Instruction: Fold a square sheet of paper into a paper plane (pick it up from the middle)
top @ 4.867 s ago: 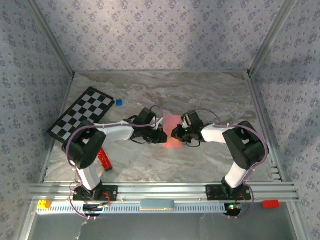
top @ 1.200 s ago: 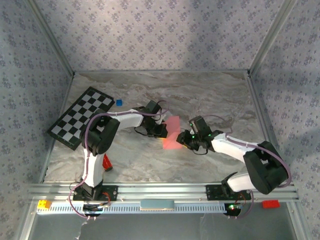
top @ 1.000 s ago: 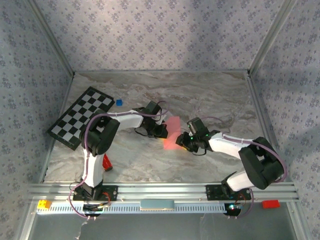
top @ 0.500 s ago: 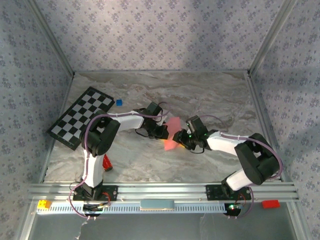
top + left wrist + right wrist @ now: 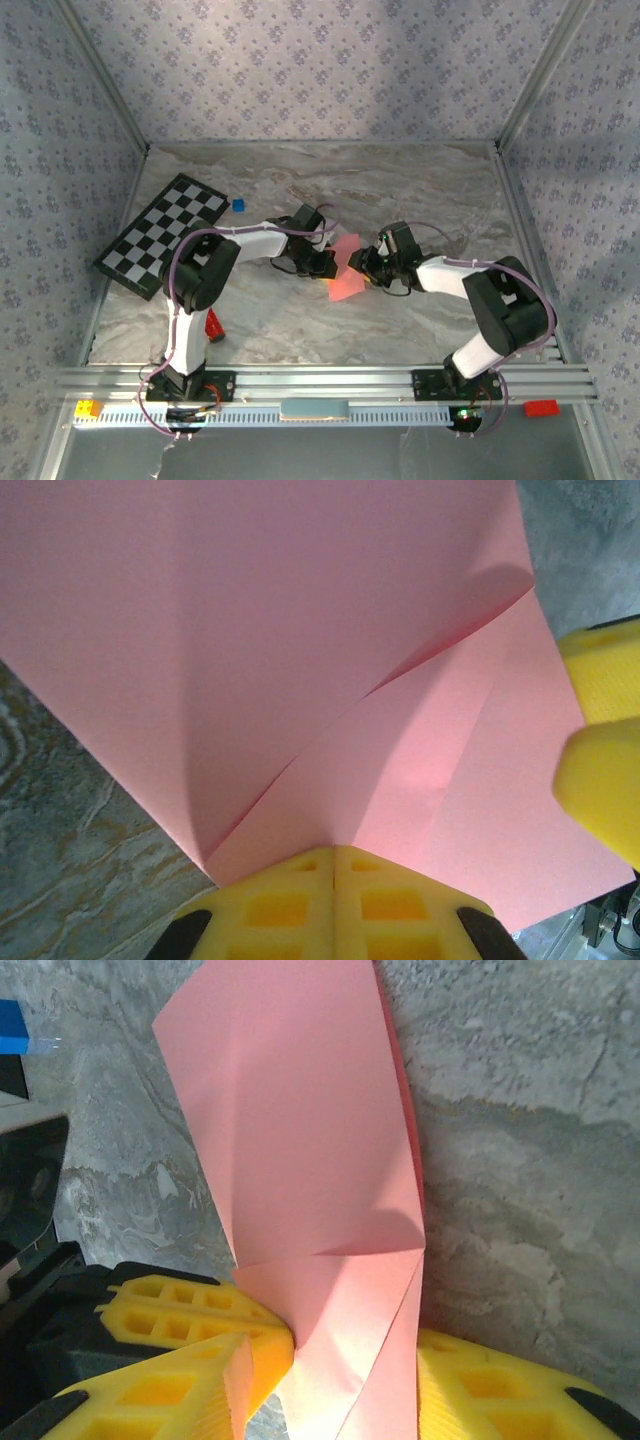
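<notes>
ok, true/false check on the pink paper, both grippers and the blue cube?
1. The left gripper is shut on the salmon-pink paper sheet. True.
2. The tiny blue cube sits on the black-and-white checkerboard. False: it sits on the marble-patterned table, just off the board's corner.
3. The right gripper has its jaws apart, with paper between them. True.
4. The sheet lies flat and uncreased. False: it shows creases and a folded flap.
</notes>
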You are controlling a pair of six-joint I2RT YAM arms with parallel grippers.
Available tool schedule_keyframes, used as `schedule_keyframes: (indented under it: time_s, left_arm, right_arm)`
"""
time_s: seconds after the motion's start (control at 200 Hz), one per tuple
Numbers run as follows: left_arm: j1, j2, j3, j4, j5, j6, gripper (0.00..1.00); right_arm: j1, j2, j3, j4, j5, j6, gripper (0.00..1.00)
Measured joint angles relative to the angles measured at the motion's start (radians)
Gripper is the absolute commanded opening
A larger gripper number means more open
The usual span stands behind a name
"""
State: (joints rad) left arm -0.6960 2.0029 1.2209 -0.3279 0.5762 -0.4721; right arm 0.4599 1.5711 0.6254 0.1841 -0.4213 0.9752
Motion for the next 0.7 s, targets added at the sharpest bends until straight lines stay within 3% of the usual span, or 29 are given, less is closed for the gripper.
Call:
schedule_keyframes:
  time_s: [0.7]
  left_arm:
    - [0.0, -0.006, -0.009, 0.013, -0.001, -0.007, 0.05]
  right_arm:
    - [-0.046, 0.086, -0.008, 0.135, -0.04, 0.001, 0.2]
